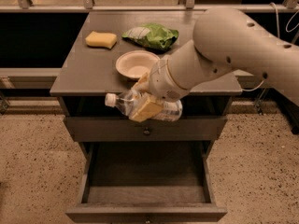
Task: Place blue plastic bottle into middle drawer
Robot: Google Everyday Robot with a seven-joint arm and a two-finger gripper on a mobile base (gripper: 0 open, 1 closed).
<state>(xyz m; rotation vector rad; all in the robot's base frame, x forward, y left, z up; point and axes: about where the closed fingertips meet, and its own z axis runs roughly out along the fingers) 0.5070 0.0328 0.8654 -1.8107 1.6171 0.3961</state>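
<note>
Gripper (143,97) clamps blue plastic bottle (120,102) above open middle drawer (145,213); bowl (137,63), sponge (101,39) behind.

The blue plastic bottle (122,102), of clear, crinkled, glossy plastic, is clasped by the matt, tan-padded gripper (143,97) just before the front edge of the cabinet (88,69), above the middle drawer (140,213), whose grey wood is finished matt. The bag (152,35) is shown as shiny green film, the sponge (101,39) as porous foam, the bowl (137,63) as smooth.
</note>
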